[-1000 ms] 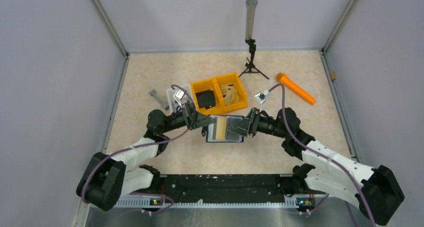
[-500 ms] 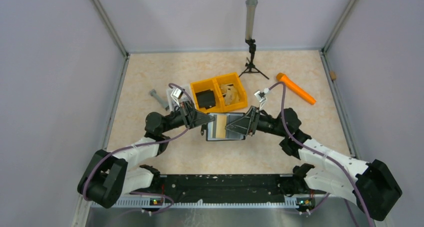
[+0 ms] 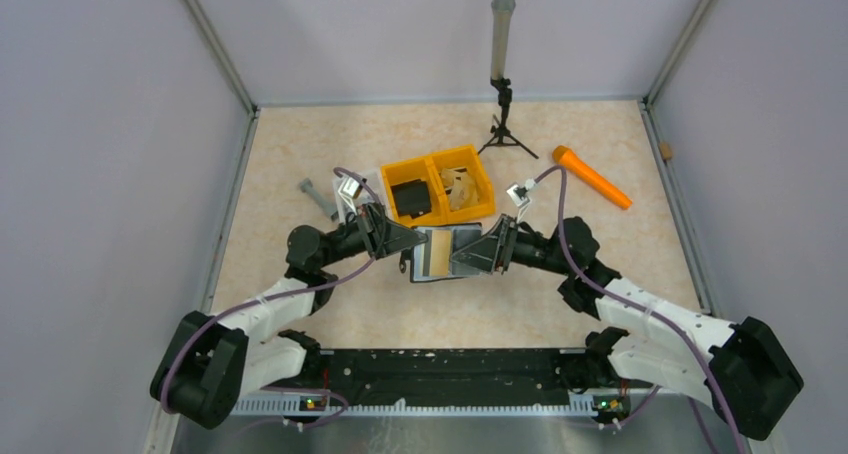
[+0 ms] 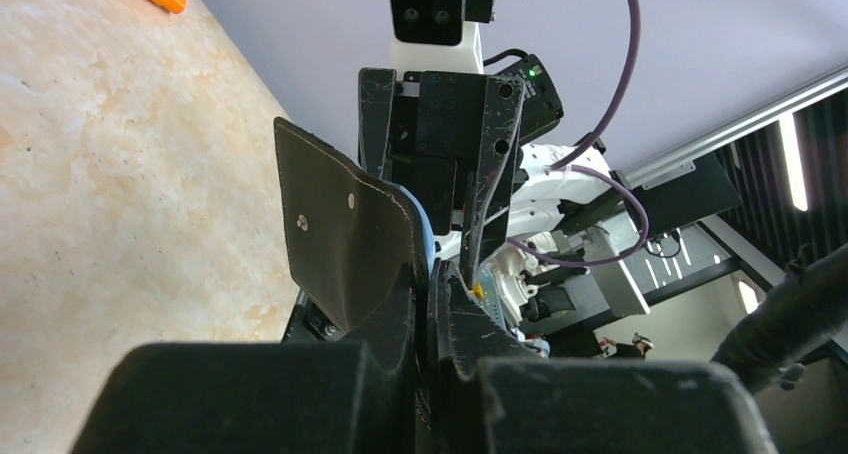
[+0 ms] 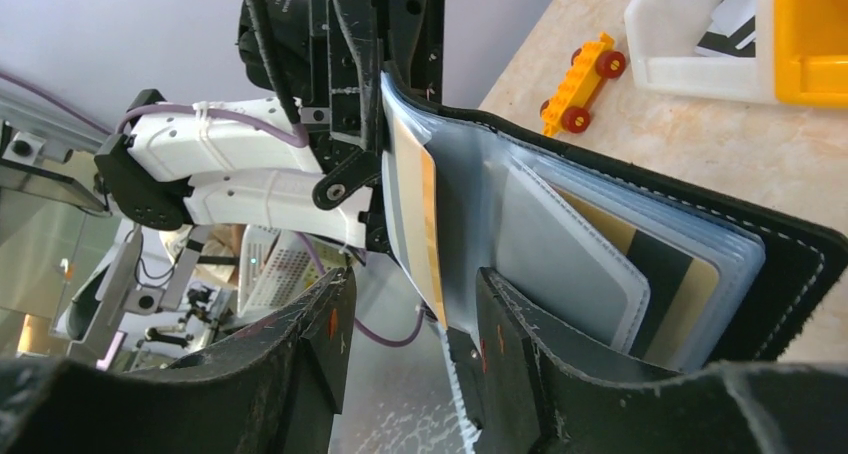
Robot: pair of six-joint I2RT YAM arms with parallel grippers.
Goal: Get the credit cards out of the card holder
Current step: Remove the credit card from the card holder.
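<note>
Card holder (image 5: 470, 199) open, black (lining seemingly grey-blue).

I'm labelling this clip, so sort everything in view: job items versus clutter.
Job: card holder, credit cards in its slots, left gripper shut on it, right gripper open at it.
Clutter: yellow bin, orange tool, tripod stand, toy car.

The beige marbled table (image 3: 400, 134) carries a yellow two-compartment bin (image 3: 436, 179) near its middle, a black tripod (image 3: 505, 129) (grey tube upright on it) farther back, an orange tool (image 3: 592, 176) right, a grey piece (image 3: 316, 196) left.
</note>
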